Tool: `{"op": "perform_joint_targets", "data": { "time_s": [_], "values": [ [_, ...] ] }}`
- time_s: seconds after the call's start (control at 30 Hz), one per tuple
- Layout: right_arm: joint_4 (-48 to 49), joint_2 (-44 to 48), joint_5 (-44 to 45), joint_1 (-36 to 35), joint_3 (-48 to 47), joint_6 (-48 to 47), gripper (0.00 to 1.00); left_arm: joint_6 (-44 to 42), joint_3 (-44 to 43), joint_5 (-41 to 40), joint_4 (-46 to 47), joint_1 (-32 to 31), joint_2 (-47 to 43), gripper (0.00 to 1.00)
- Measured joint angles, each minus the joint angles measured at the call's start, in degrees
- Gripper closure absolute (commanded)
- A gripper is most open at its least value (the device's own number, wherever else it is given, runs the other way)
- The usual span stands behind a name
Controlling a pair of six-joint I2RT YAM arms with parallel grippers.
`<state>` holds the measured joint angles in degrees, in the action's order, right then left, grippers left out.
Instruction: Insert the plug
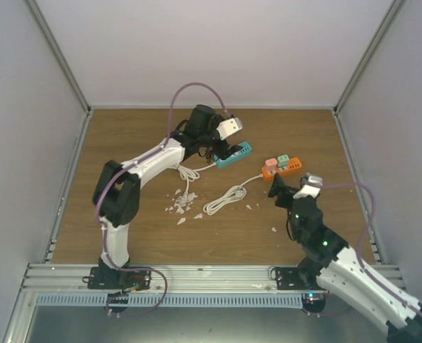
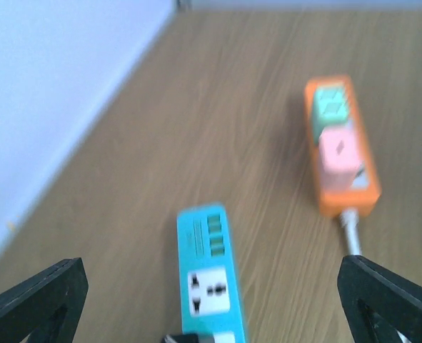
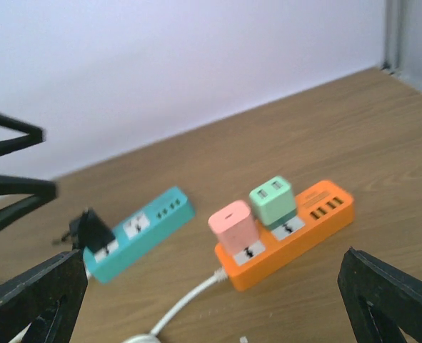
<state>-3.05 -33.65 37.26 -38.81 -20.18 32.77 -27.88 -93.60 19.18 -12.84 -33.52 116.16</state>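
Observation:
A black plug (image 3: 89, 227) stands in the end socket of the teal power strip (image 3: 143, 227), and only its tip (image 2: 179, 337) shows at the bottom edge of the left wrist view. The teal strip (image 2: 209, 275) has one free white socket beside it. My left gripper (image 2: 211, 304) hovers open above the strip (image 1: 235, 153), its fingers (image 2: 43, 296) wide apart and touching nothing. My right gripper (image 3: 211, 289) is open too, high over the table in front of the orange power strip (image 3: 289, 232), holding nothing.
The orange strip (image 1: 283, 168) carries a pink charger (image 3: 233, 223) and a green charger (image 3: 272, 200). Its white cable (image 1: 225, 200) lies coiled mid-table. White scraps (image 1: 181, 207) are scattered near the left arm. White walls close in at the back and on both sides.

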Motion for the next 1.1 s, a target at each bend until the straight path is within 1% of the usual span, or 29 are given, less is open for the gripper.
{"op": "perform_joint_targets", "data": {
  "time_s": [0.07, 0.13, 0.2, 0.3, 0.43, 0.57, 0.7, 0.87, 1.0, 1.1],
  "values": [
    [-1.6, 5.6, 2.7, 0.0, 1.0, 1.6, 0.0, -0.3, 2.6, 2.6, 3.5, -0.5, -4.8, 0.01],
    [-3.6, 11.0, 5.8, 0.0, 1.6, 3.5, 0.01, -0.9, 3.2, 4.2, 5.8, -1.7, -7.3, 0.01],
    [-5.6, 14.2, 8.3, 0.0, 1.7, 5.4, 0.0, -1.6, 2.2, 5.5, 7.6, -3.8, -7.2, 0.01],
    [-8.1, 16.5, 11.1, 0.0, 1.7, 7.8, 0.0, -2.2, -1.7, 6.8, 7.3, -6.6, -2.9, 0.01],
    [-10.2, 15.8, 12.7, 0.0, 1.8, 9.5, 0.01, -2.3, -9.2, 7.3, 5.9, -9.5, 7.4, 0.01],
    [-10.5, 13.6, 13.2, 0.0, 1.8, 9.7, 0.0, -2.2, -12.9, 5.8, 2.1, -11.5, 14.7, 0.01],
    [-9.5, 10.3, 12.5, 0.0, 1.8, 9.0, 0.0, -1.7, -14.9, 4.0, -0.2, -12.6, 17.9, 0.01],
    [-8.5, 6.3, 11.6, 0.0, 1.8, 8.3, 0.0, -0.6, -16.6, 3.0, -1.2, -13.0, 18.8, 0.01],
    [-7.8, 5.0, 11.0, 0.0, 1.8, 7.9, 0.0, 0.3, -18.1, 2.7, -1.8, -13.0, 19.7, 0.01],
    [-7.0, 4.9, 10.6, 0.0, 1.8, 7.6, 0.0, 1.2, -20.8, 1.8, -3.2, -13.1, 22.2, 0.01]
  ]
}}
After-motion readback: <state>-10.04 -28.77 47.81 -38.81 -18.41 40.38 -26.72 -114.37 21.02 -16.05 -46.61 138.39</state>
